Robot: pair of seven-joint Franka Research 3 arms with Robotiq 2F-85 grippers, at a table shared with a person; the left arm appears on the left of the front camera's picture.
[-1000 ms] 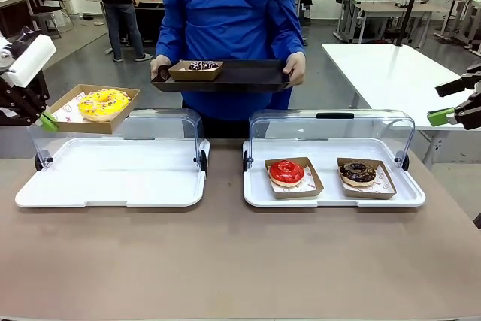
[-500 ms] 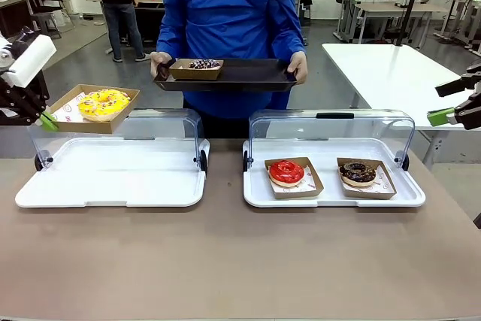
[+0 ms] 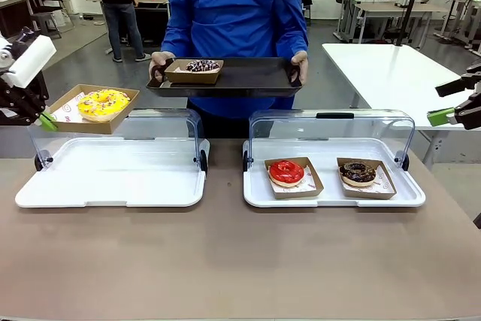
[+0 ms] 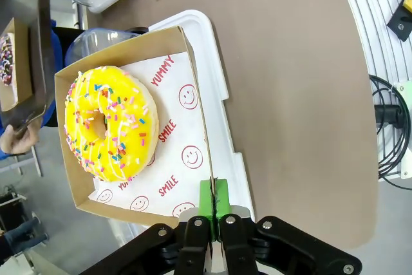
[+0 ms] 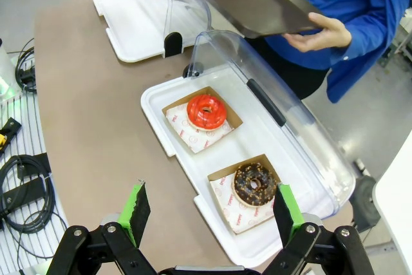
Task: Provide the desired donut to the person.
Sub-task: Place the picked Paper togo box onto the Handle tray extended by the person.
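A yellow sprinkled donut (image 3: 104, 103) (image 4: 109, 123) lies in a brown cardboard box (image 3: 92, 124) (image 4: 175, 152). My left gripper (image 3: 46, 121) (image 4: 213, 201) is shut on that box's edge and holds it in the air above the left white tray (image 3: 113, 182). The person (image 3: 233, 13) in a blue shirt stands at the far side. Both of their hands hold a dark serving tray (image 3: 248, 77) (image 5: 257, 4), which carries a boxed dark sprinkled donut (image 3: 197, 68). My right gripper (image 3: 434, 103) (image 5: 209, 214) hangs open at the far right, with nothing between its fingers.
The right white tray (image 3: 331, 197) (image 5: 257, 140) holds a boxed red donut (image 3: 286, 172) (image 5: 206, 111) and a boxed chocolate donut (image 3: 358, 173) (image 5: 253, 183). Clear lids (image 3: 331, 129) stand raised behind both trays. The brown tabletop (image 3: 225, 261) is bare in front.
The person has shifted the dark serving tray slightly and brought it a little closer. Neither of my grippers has moved, and the yellow donut's box stays in the left one.
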